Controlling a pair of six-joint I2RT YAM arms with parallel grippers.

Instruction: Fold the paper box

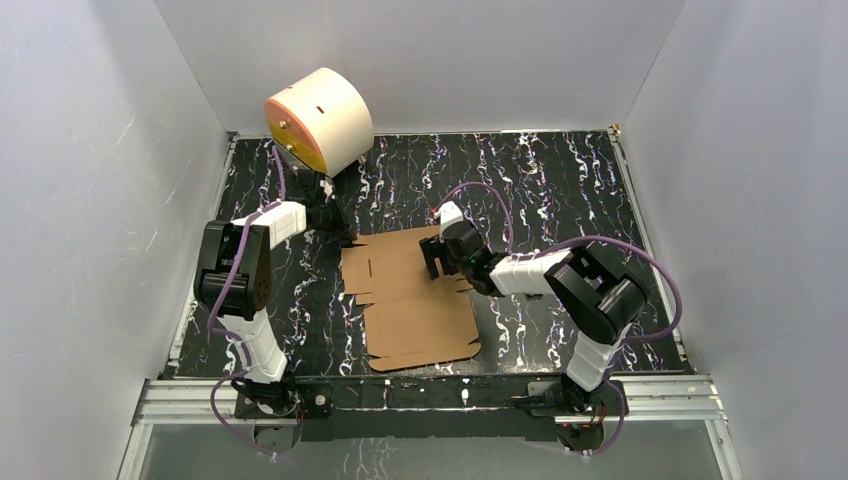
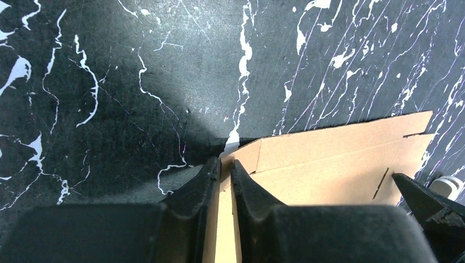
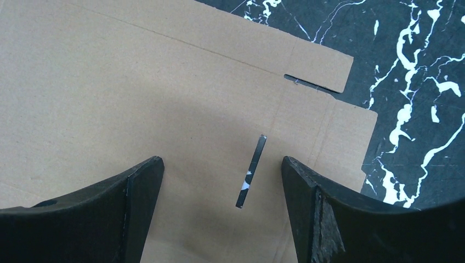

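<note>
The paper box (image 1: 410,300) is a flat brown die-cut sheet lying mid-table, with flaps and slots. My left gripper (image 1: 345,240) is at the sheet's far-left corner. In the left wrist view its fingers (image 2: 211,178) stand almost together, pinching the cardboard's (image 2: 340,153) edge flap, and a thin strip of the flap shows between them. My right gripper (image 1: 435,258) hovers over the sheet's far-right part. In the right wrist view it (image 3: 222,164) stands wide open above the cardboard (image 3: 137,93), with a narrow slot (image 3: 251,171) between its fingers and nothing held.
A cream cylinder with an orange face (image 1: 320,120) lies at the back left against the wall. Grey walls close in the black marbled table (image 1: 560,190) on three sides. The right arm's dark fingertip (image 2: 422,197) shows at the left wrist view's right edge.
</note>
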